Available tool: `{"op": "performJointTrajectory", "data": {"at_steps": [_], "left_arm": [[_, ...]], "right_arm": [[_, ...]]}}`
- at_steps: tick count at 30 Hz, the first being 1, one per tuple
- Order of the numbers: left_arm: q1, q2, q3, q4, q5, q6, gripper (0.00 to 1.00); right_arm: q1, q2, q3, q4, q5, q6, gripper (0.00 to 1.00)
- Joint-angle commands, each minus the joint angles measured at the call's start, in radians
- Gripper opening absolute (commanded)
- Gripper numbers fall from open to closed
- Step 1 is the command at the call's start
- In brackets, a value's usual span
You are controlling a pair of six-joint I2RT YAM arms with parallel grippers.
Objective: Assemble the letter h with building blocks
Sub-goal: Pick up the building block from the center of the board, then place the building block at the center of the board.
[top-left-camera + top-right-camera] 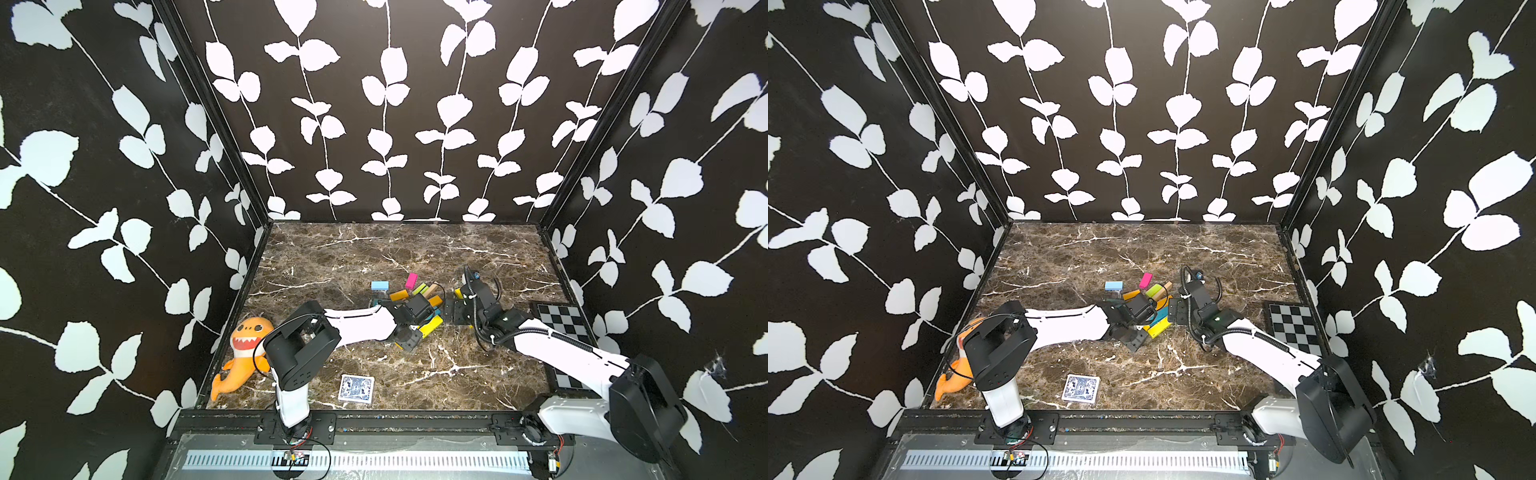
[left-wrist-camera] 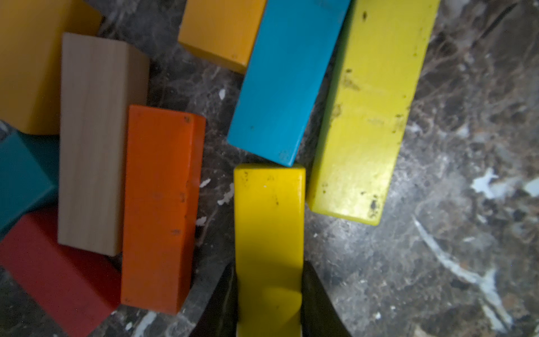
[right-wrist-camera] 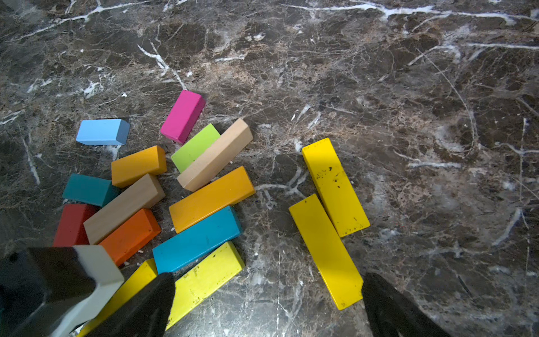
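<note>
The left gripper (image 2: 268,291) pinches a yellow block (image 2: 269,210) whose far end touches the blue block (image 2: 288,81) just beyond its jaws, so lifting may drag that neighbour or tilt the block; the right gripper (image 3: 268,305) gapes wide, empty.

The blocks (image 3: 211,198) are yellow, amber, orange, red, teal, blue, pink, lime and tan. The marble tabletop (image 3: 408,87) is brown with white veins. Black walls (image 1: 374,104) bear white leaves. The shark plush (image 1: 245,353) is orange.
</note>
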Motion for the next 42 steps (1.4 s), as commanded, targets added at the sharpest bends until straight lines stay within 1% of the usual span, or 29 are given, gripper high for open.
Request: {"op": "performJointTrajectory", "data": {"at_steps": [1,5,8,10,12,14,16,17,19,20,22,25,30,34,38,42], "left_arm": [[-0.005,-0.089,-0.021,0.006,-0.020,-0.035,0.13],[-0.005,-0.170,-0.032,0.006,-0.044,-0.071,0.08],[0.010,-0.227,-0.033,-0.038,-0.085,-0.113,0.04],[0.053,-0.271,-0.057,-0.049,-0.066,-0.148,0.04],[0.116,-0.309,-0.088,-0.052,-0.047,-0.168,0.04],[0.157,-0.326,-0.103,-0.077,-0.078,-0.164,0.04],[0.190,-0.320,-0.092,-0.125,-0.129,-0.167,0.03],[0.216,-0.313,-0.094,-0.133,-0.135,-0.168,0.02],[0.270,-0.293,-0.101,-0.135,-0.120,-0.176,0.02],[0.312,-0.282,-0.105,-0.127,-0.116,-0.179,0.00],[0.340,-0.261,-0.109,-0.101,-0.111,-0.177,0.00],[0.357,-0.209,-0.095,-0.105,-0.151,-0.188,0.00],[0.372,-0.137,-0.120,-0.061,-0.120,-0.211,0.00],[0.372,-0.129,-0.138,-0.038,-0.112,-0.210,0.00],[0.373,-0.120,-0.133,-0.041,-0.137,-0.214,0.00],[0.375,-0.101,-0.119,-0.048,-0.153,-0.245,0.00]], "right_arm": [[-0.009,-0.010,-0.008,0.031,-0.012,0.025,0.99],[-0.013,-0.008,-0.007,0.033,-0.015,0.027,0.99],[-0.015,-0.007,-0.005,0.032,-0.016,0.031,0.99],[-0.017,-0.007,-0.004,0.035,-0.017,0.032,0.99],[-0.019,-0.005,-0.003,0.035,-0.018,0.032,0.99],[-0.019,0.001,-0.001,0.039,-0.021,0.033,0.99],[-0.021,0.004,0.002,0.037,-0.024,0.032,0.99],[-0.021,0.006,0.002,0.039,-0.024,0.036,0.99],[-0.020,0.006,0.003,0.040,-0.026,0.037,0.99],[-0.019,0.007,0.002,0.042,-0.027,0.039,0.99],[-0.019,0.007,0.002,0.042,-0.027,0.041,0.99],[-0.021,0.002,0.005,0.035,-0.025,0.043,0.99],[-0.024,-0.018,0.005,0.021,-0.016,0.035,0.99],[-0.026,-0.034,0.000,0.016,-0.009,0.031,0.99],[-0.031,-0.035,0.001,0.016,-0.011,0.031,0.99],[-0.032,-0.028,0.005,0.019,-0.012,0.031,0.99]]}}
